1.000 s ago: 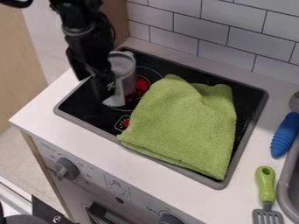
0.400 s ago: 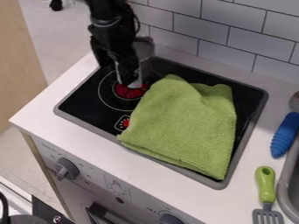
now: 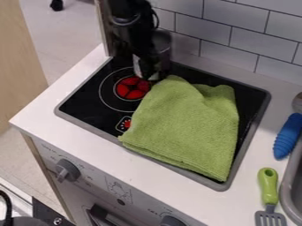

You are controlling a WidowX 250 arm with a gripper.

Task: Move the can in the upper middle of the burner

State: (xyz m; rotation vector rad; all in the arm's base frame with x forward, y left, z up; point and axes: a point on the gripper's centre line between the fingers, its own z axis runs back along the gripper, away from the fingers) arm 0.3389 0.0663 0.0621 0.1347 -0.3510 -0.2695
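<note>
Partly hidden: can [image 3: 163, 43] by pincer [image 3: 151, 73], stovetop [image 3: 88, 95] by towel [image 3: 184, 126].

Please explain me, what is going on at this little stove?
A black robot arm has the can in its gripper, at the back of the black cooktop, just beyond the red burner. I cannot tell if the can touches the surface. A green cloth covers much of the cooktop, and a green-handled spatula lies on the counter.

Grey can [image 3: 163, 47], roughly upright, partly hidden, at the upper right of round, red-centred burner [image 3: 131, 88]
</note>
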